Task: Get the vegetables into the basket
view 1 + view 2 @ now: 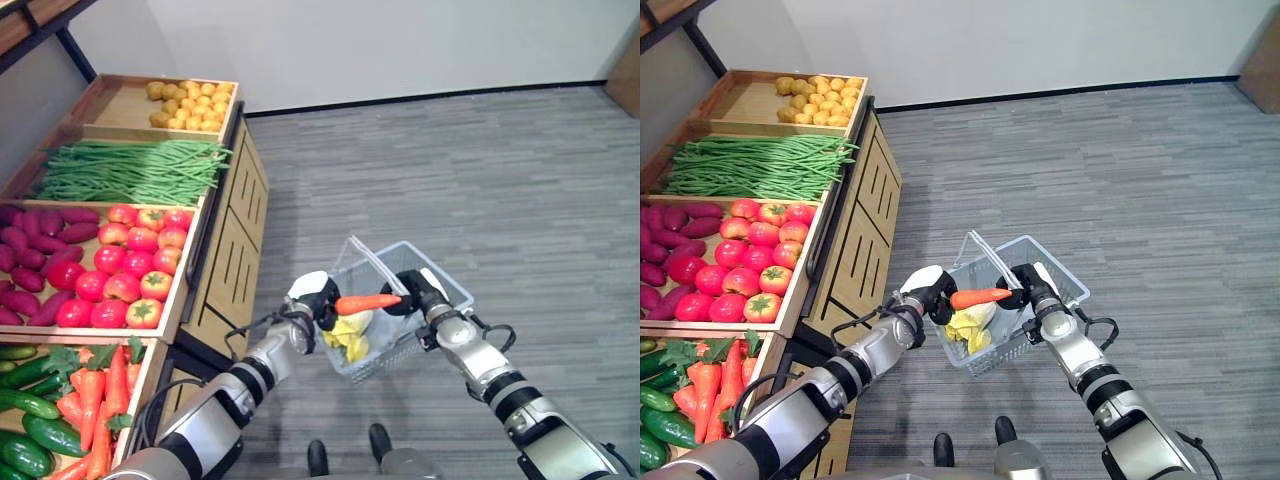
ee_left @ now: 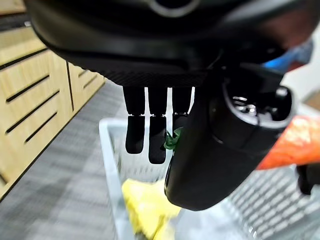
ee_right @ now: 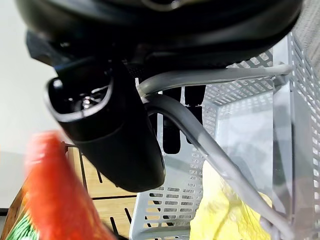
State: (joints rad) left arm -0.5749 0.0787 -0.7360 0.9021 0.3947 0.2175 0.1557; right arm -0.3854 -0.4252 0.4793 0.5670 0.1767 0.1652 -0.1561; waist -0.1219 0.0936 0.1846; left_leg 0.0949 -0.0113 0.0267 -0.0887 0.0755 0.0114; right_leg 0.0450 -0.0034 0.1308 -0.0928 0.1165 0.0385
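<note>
An orange carrot (image 1: 367,303) lies level above the grey plastic basket (image 1: 452,291). My left hand (image 1: 312,298) is shut on its green stem end (image 2: 172,140), pinched between thumb and fingers; the orange body (image 2: 295,142) sticks out to the side. My right hand (image 1: 410,292) is shut on the basket's handle (image 3: 200,135) and holds the basket above the floor. Yellow vegetables (image 1: 350,340) lie inside the basket (image 1: 1065,285), below the carrot (image 1: 981,297).
To my left stands a wooden produce stand (image 1: 225,260) with bins of potatoes (image 1: 190,104), green beans (image 1: 130,170), purple sweet potatoes (image 1: 30,250), tomatoes (image 1: 125,265), carrots (image 1: 100,400) and cucumbers (image 1: 25,440). Grey carpet (image 1: 450,170) stretches ahead and to the right.
</note>
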